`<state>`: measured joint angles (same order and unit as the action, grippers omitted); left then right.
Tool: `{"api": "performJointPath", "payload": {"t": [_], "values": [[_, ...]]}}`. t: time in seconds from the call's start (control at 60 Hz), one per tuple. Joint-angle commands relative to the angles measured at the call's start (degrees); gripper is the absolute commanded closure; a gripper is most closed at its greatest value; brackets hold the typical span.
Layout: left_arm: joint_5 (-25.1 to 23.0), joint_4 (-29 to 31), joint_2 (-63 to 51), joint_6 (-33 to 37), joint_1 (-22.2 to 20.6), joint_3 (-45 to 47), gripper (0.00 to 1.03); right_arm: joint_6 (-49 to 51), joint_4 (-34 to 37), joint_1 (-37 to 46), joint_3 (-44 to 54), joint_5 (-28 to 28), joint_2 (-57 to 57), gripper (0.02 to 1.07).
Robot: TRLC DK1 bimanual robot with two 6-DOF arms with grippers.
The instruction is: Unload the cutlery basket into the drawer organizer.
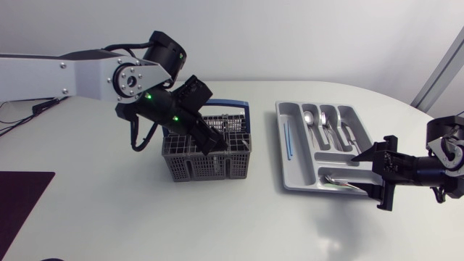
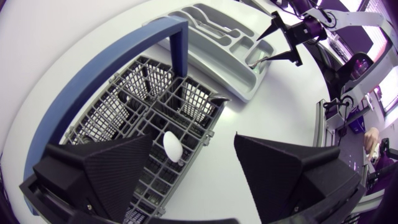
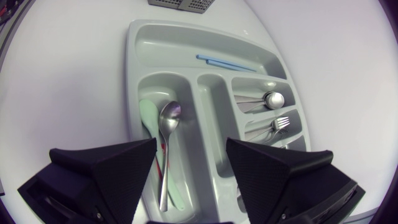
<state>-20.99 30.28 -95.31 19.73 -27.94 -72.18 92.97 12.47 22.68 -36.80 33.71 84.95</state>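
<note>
The grey cutlery basket with a blue handle stands left of centre. My left gripper hangs open over its middle. In the left wrist view the gripper straddles a white spoon bowl that stands in a basket cell, touching neither finger. The grey drawer organizer lies to the right. My right gripper is open over its near compartment. There a metal spoon with a red mark on its handle lies free, ahead of the fingers, beside a pale utensil.
Other organizer compartments hold a thin blue stick, a spoon and a fork. A dark mat lies at the table's front left. The right arm's gripper shows beyond the organizer in the left wrist view.
</note>
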Motion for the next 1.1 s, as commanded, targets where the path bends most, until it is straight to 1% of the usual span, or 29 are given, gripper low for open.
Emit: {"api": "performJointPath", "payload": {"t": [0.0, 0.033, 0.1, 0.267, 0.367, 0.467, 0.533, 0.65, 0.767, 1.083], "values": [[1.2, -1.1, 0.3, -1.7, -0.4, 2.1, 0.13, -0.3, 0.3, 0.6, 2.8, 1.3, -2.4, 0.17], [1.7, -1.4, 0.6, -1.9, -0.5, 2.5, 0.17, -0.3, 0.3, 0.7, 3.2, 1.6, -3.0, 0.17], [3.0, -1.5, 1.1, -2.2, -0.8, 2.9, 0.22, -0.6, 0.3, 0.8, 3.7, 2.1, -3.6, 0.17], [5.5, -4.4, 2.8, -4.2, -1.9, 5.5, 0.43, -0.7, 0.1, 0.9, 4.8, 2.7, -4.6, 0.17], [6.9, -6.6, 3.5, -4.8, -2.3, 6.9, 0.46, -0.9, 0.2, 0.9, 5.3, 2.9, -5.6, 0.17], [7.9, -7.9, 4.3, -5.3, -2.6, 7.8, 0.59, -1.1, 0.5, 1.0, 5.8, 3.1, -6.7, 0.17], [8.0, -9.0, 4.6, -5.6, -2.7, 8.5, 0.69, -1.3, 0.5, 1.0, 6.3, 3.4, -7.6, 0.17], [8.1, -9.8, 4.9, -5.9, -2.6, 8.8, 0.78, -1.4, 0.7, 1.0, 7.4, 3.6, -8.9, 0.17], [8.1, -11.9, 5.0, -6.5, -2.9, 10.3, 0.87, -1.5, 0.8, 1.1, 7.9, 3.8, -9.8, 0.17], [8.0, -13.5, 5.7, -6.6, -2.7, 11.8, 0.9, -1.7, 1.7, 1.5, 8.6, 4.6, -11.9, 0.17]]}}
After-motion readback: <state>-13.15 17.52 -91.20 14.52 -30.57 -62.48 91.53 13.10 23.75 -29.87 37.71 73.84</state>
